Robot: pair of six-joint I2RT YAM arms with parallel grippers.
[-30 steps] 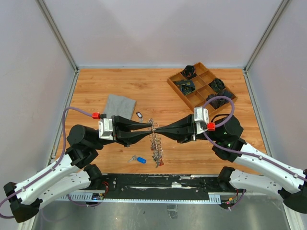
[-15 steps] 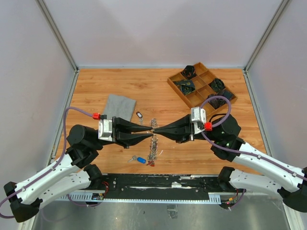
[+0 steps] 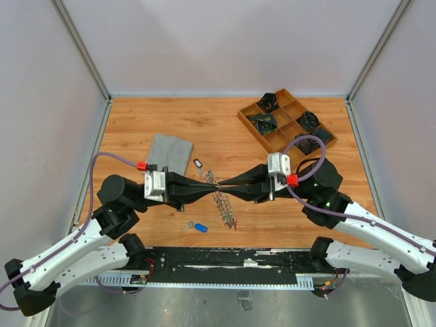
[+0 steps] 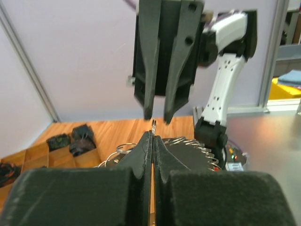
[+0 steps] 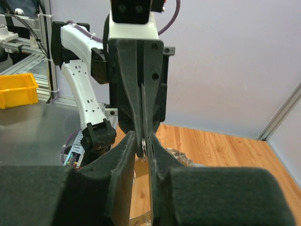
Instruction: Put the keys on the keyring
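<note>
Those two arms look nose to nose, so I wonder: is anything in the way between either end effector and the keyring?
Nothing visible does. The left end effector is shut on the thin wire of the keyring. The right end effector, jaws slightly apart, meets it at the same spot.

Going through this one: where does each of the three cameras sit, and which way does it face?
Top external: above and behind the bases, looking down on the table. Both arms show, with the left gripper and right gripper meeting above the keyring.
Left wrist: on the left arm, looking along its own shut fingers at the right gripper and arm.
Right wrist: on the right arm, looking along its own fingers at the left gripper and arm.
Shared: the two wrist views face each other, and each shows the other's gripper.
</note>
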